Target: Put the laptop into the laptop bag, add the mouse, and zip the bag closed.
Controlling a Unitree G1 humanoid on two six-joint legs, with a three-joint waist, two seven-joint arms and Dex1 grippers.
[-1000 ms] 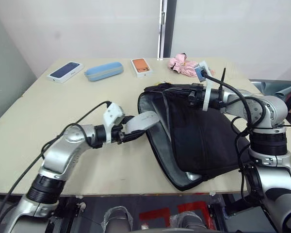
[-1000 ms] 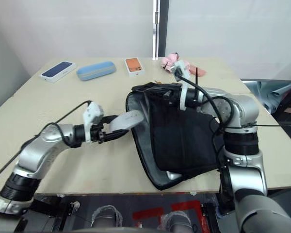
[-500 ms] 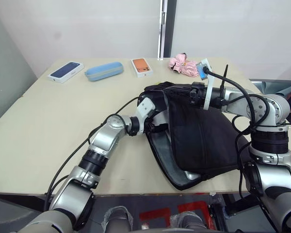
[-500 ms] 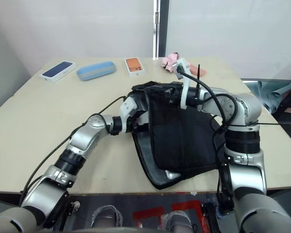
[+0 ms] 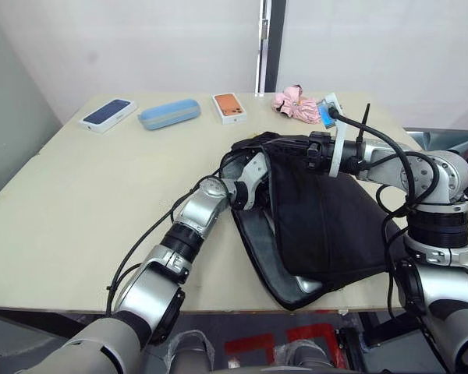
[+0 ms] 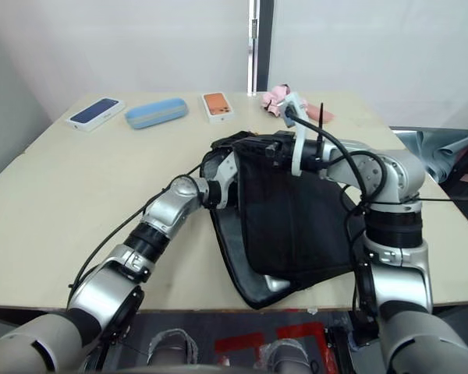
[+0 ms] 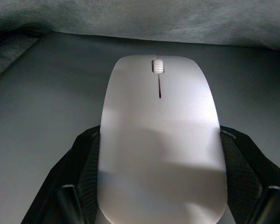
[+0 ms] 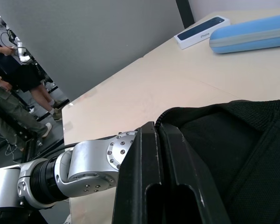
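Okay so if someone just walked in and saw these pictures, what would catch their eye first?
Most striking is the left end effector reaching into the open mouth of the laptop bag at the table's middle right, shut on the white mouse inside the grey lining. The right end effector pinches the bag's upper edge, holding the opening up. Along the far edge of the table lie a dark-blue phone box and a light-blue case.

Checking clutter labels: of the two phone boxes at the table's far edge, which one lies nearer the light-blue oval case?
The dark-blue phone box, lying just to the robot's left of the light-blue case; the orange-fronted box sits slightly farther off on the case's other side.
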